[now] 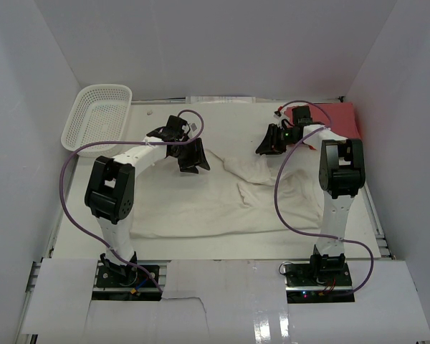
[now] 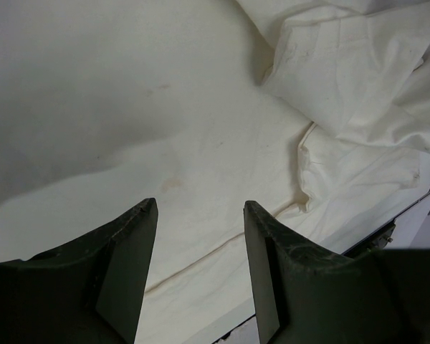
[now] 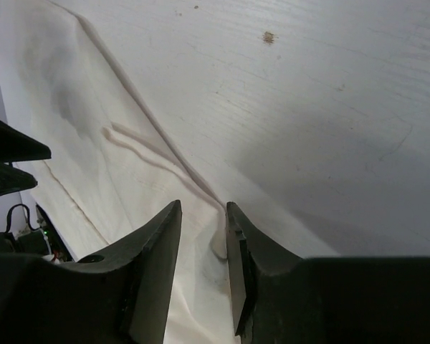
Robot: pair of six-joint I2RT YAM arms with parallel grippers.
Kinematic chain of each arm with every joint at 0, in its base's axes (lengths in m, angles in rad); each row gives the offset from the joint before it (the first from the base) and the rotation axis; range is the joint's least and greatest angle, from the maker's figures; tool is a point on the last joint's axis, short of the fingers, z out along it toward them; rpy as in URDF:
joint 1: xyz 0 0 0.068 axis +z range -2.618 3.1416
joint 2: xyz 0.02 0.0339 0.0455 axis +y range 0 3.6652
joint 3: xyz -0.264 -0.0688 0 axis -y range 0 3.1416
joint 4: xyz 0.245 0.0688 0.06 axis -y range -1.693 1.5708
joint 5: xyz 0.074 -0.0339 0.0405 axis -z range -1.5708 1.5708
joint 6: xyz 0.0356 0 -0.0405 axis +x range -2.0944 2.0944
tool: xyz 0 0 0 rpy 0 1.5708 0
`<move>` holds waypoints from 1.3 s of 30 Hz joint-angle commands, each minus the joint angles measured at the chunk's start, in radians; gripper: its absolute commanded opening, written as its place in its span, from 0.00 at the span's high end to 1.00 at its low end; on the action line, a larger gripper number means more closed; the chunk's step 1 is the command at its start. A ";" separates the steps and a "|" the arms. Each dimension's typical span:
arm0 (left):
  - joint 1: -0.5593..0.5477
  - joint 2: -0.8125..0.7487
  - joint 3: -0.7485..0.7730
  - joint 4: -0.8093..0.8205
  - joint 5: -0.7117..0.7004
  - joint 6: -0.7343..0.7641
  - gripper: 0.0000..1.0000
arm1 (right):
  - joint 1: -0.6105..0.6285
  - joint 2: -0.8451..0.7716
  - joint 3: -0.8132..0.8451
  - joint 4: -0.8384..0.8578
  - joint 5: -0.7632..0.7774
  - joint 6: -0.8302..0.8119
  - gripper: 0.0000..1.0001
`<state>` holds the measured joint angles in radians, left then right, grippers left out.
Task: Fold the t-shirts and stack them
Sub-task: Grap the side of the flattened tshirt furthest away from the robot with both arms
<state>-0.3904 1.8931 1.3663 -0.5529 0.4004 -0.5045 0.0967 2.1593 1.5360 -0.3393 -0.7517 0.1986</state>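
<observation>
Jaws of left gripper (image 2: 201, 208) gape empty over the cream shirt (image 2: 201, 136). We see right gripper (image 3: 204, 206) barely parted over its hem, seemingly empty.

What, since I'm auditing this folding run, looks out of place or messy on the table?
The cream-white shirt is not flat: its right half is bunched in rumpled folds. The left wrist view shows a faint brownish stain on it. The red shirt lies flat at the far right corner.
</observation>
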 commanded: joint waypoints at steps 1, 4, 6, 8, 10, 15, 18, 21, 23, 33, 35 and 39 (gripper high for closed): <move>-0.005 -0.009 0.028 -0.004 -0.008 0.015 0.38 | 0.003 0.008 0.044 -0.081 0.037 -0.044 0.62; -0.007 -0.008 0.028 -0.004 -0.002 0.012 0.38 | 0.003 -0.012 0.029 -0.098 0.083 -0.057 0.57; -0.005 -0.008 0.028 -0.004 -0.003 0.014 0.38 | 0.003 -0.018 0.015 -0.102 0.101 -0.059 0.56; -0.005 -0.009 0.027 -0.004 -0.002 0.014 0.38 | 0.001 -0.024 0.003 -0.107 0.117 -0.057 0.56; -0.005 -0.009 0.027 -0.004 -0.003 0.015 0.38 | 0.000 -0.027 -0.005 -0.113 0.129 -0.056 0.55; -0.007 -0.011 0.025 -0.004 -0.003 0.014 0.38 | -0.021 -0.056 -0.049 -0.110 0.167 -0.044 0.56; -0.005 -0.008 0.027 -0.004 0.003 0.014 0.38 | -0.034 -0.076 -0.065 -0.110 0.150 -0.041 0.57; -0.005 -0.006 0.030 -0.004 0.005 0.012 0.38 | -0.038 -0.084 -0.066 -0.110 0.137 -0.039 0.64; -0.005 -0.009 0.028 -0.004 0.003 0.014 0.38 | -0.038 -0.090 -0.068 -0.110 0.137 -0.036 0.65; -0.005 -0.011 0.030 -0.004 0.002 0.015 0.38 | -0.040 -0.107 -0.077 -0.110 0.086 -0.021 0.67; -0.005 -0.012 0.030 -0.004 0.000 0.015 0.38 | -0.040 -0.111 -0.080 -0.110 0.069 -0.013 0.67; -0.004 -0.012 0.030 -0.004 -0.002 0.015 0.38 | -0.040 -0.136 -0.083 -0.118 0.051 -0.008 0.71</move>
<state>-0.3904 1.8931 1.3663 -0.5541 0.4007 -0.5041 0.0593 2.0941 1.4574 -0.4477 -0.6582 0.1806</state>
